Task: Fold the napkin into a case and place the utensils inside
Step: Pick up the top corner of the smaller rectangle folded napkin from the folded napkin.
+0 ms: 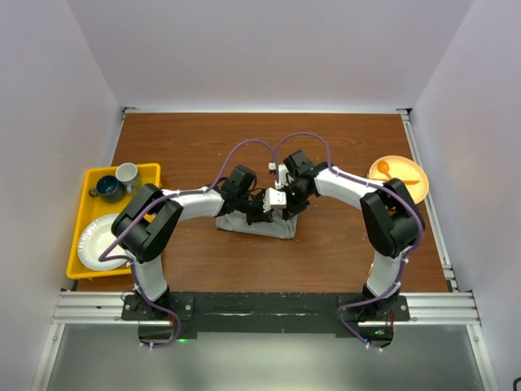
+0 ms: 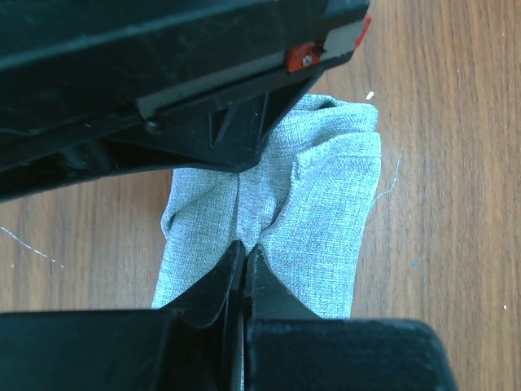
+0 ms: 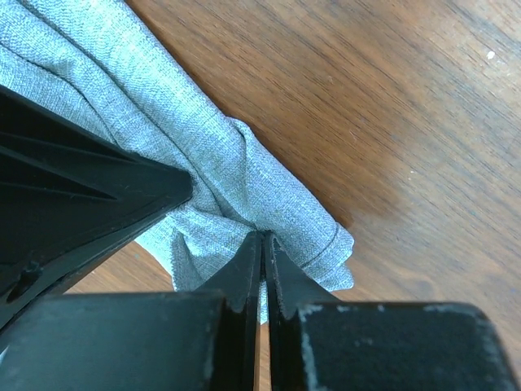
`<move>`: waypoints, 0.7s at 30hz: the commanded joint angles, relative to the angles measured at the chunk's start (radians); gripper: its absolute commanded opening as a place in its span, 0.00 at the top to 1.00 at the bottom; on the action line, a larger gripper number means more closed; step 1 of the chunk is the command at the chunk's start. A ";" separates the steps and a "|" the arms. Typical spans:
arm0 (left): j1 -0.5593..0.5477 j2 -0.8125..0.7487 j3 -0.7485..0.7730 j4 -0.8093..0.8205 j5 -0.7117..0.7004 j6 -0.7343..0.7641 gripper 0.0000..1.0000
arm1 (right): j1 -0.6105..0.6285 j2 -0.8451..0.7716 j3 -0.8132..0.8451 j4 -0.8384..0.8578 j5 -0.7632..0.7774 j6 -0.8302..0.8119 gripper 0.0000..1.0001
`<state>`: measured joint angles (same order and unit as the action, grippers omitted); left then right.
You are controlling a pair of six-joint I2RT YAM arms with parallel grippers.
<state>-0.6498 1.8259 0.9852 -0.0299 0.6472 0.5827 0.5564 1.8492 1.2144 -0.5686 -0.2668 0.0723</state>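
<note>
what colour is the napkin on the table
Light grey, with a fine woven fleck; the napkin shows best in the left wrist view.

Overhead I get even, diffuse brightness, only faint shadows under the arms [image 1: 195, 202]. On both wrist views the napkin [image 2: 326, 195] weave just ahead of the fingertips [image 3: 248, 265] is crisp; the black fingers near the lens go dark and featureless. The wooden table [image 3: 407, 122] beyond the right gripper [image 3: 262, 240] carries a mild sheen.
</note>
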 commanded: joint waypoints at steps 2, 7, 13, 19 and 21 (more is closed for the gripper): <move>0.001 -0.042 -0.016 -0.005 0.000 -0.006 1.00 | -0.001 -0.079 0.043 -0.020 0.055 0.007 1.00; 0.003 -0.045 -0.022 -0.007 0.000 0.002 1.00 | -0.003 -0.113 0.034 -0.004 0.066 0.006 1.00; 0.001 -0.045 -0.023 -0.005 0.000 0.003 1.00 | -0.004 -0.133 0.024 0.009 0.066 0.008 1.00; 0.001 -0.057 -0.034 -0.001 0.003 0.011 1.00 | -0.006 -0.128 0.019 0.019 -0.014 0.009 0.83; 0.001 -0.066 -0.042 0.002 0.006 0.022 1.00 | -0.010 -0.137 0.017 0.029 -0.009 0.020 0.79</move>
<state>-0.6495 1.8114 0.9665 -0.0246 0.6468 0.5869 0.5556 1.7714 1.2182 -0.5671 -0.2546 0.0792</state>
